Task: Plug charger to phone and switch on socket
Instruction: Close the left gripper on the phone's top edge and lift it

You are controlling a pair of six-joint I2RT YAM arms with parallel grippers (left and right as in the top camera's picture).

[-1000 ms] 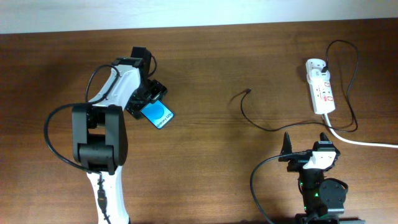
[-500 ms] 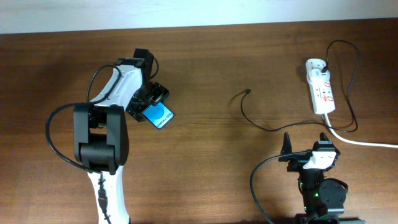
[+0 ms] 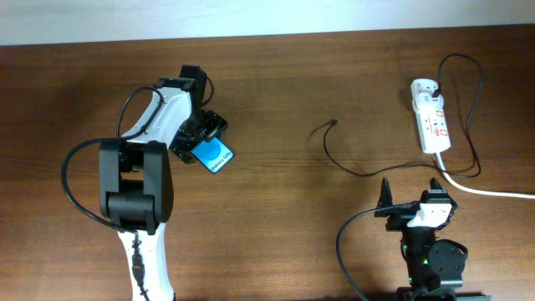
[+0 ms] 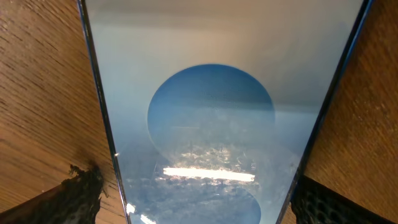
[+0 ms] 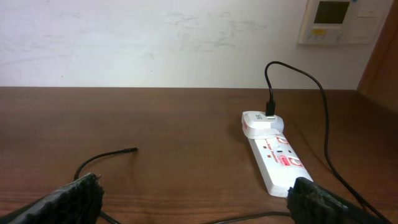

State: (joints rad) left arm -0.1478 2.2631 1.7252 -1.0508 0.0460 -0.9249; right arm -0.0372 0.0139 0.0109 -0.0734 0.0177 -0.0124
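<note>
The phone (image 3: 215, 156) lies face up on the table at the left, blue screen with a darker circle. It fills the left wrist view (image 4: 211, 112). My left gripper (image 3: 201, 139) straddles its far end, open (image 4: 193, 202): the right finger is against the phone's edge and a strip of wood shows at the left finger. The charger cable (image 3: 359, 171) runs from the socket's adapter to its free plug (image 3: 334, 123), also seen in the right wrist view (image 5: 132, 149). The socket (image 3: 432, 119) lies at the far right (image 5: 277, 158). My right gripper (image 3: 410, 194) is open and empty (image 5: 196, 208), short of both.
A thick white cord (image 3: 489, 191) leaves the socket toward the right edge. The charger cable loops around the socket's right side (image 3: 479, 100). A white wall (image 5: 155, 37) with a wall panel (image 5: 333, 18) stands behind the table's far edge.
The left gripper shifted slightly right and toward the phone between one second ago and half a second ago. Since then nothing has moved. The right arm is still.
</note>
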